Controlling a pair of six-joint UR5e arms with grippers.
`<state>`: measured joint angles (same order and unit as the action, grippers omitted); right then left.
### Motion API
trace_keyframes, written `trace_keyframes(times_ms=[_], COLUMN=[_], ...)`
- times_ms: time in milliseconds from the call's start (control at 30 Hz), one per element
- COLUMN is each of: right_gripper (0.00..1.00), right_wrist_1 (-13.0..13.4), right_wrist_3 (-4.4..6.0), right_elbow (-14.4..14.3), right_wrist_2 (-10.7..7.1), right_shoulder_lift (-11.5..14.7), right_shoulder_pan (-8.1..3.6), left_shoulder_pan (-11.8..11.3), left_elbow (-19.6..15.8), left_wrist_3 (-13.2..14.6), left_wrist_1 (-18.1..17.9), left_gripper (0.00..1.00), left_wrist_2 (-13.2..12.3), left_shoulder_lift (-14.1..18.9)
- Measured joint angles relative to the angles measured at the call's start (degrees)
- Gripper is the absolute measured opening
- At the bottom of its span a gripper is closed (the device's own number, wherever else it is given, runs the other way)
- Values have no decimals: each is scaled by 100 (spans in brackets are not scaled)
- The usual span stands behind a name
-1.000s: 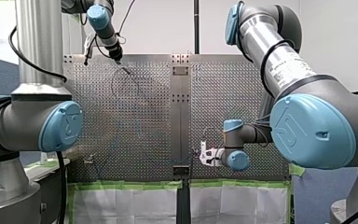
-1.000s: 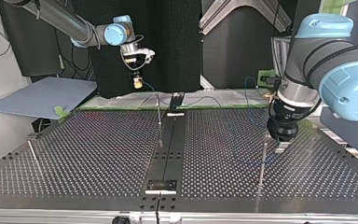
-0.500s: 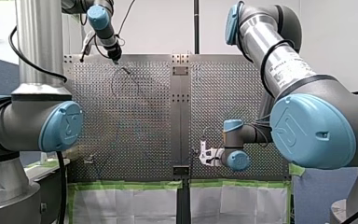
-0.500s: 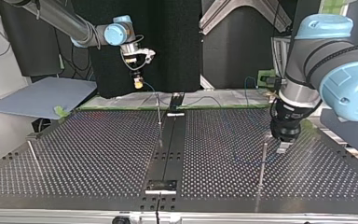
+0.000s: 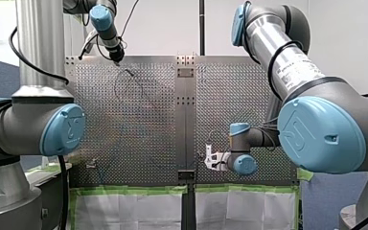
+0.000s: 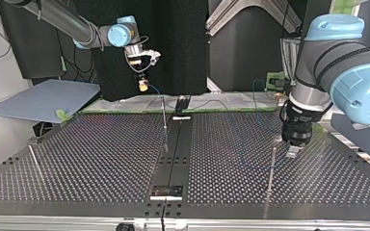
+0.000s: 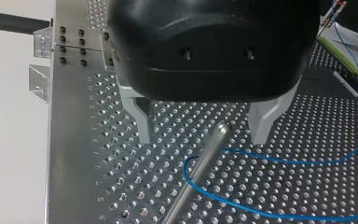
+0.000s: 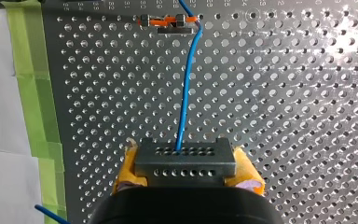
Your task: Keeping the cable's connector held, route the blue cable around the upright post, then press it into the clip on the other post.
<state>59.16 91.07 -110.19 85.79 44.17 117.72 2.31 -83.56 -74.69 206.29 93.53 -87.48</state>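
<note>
In the left wrist view my left gripper [image 7: 202, 140] is open, its metal fingers [image 7: 142, 122] standing either side of the tip of an upright steel post [image 7: 200, 165]. The blue cable [image 7: 261, 212] lies looped on the table around that post's base, touching neither finger. In the top view the same gripper [image 6: 291, 149] hangs over the post [image 6: 271, 168] at the right. My right gripper [image 8: 185, 173] is shut on the black connector block [image 8: 185, 156] with its yellow pads [image 8: 126, 163]. The cable [image 8: 186, 93] runs from the block to an orange clip [image 8: 168, 21].
A thin post [image 6: 164, 115] stands by the table's dark centre rail [image 6: 173, 159], and another post [image 6: 33, 156] near the top view's left edge. Green tape [image 8: 32, 93] borders the perforated plate. A blue-grey sheet [image 6: 43, 98] lies beyond the table at the top view's left.
My left gripper has shifted slightly to the right in the top view, staying over the post. My right gripper has held still with the connector.
</note>
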Motion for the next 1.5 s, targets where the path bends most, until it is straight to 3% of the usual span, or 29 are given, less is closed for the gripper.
trace_keyframes(times_ms=[767, 1167, 1500], right_gripper=[0, 0, 0], right_wrist_1=[-9, -22, 3], right_wrist_3=[-6, -12, -9], right_elbow=[1, 0, 1], right_wrist_2=[0, 0, 0], right_shoulder_lift=[1, 1, -1], right_shoulder_pan=[0, 0, 0], left_shoulder_pan=[50, 422, 836], left_elbow=[1, 0, 3], left_wrist_3=[41, 262, 43], left_wrist_1=[-34, -97, -527], left_gripper=[100, 100, 100], left_wrist_2=[-39, -173, -78], left_shoulder_lift=[0, 0, -197])
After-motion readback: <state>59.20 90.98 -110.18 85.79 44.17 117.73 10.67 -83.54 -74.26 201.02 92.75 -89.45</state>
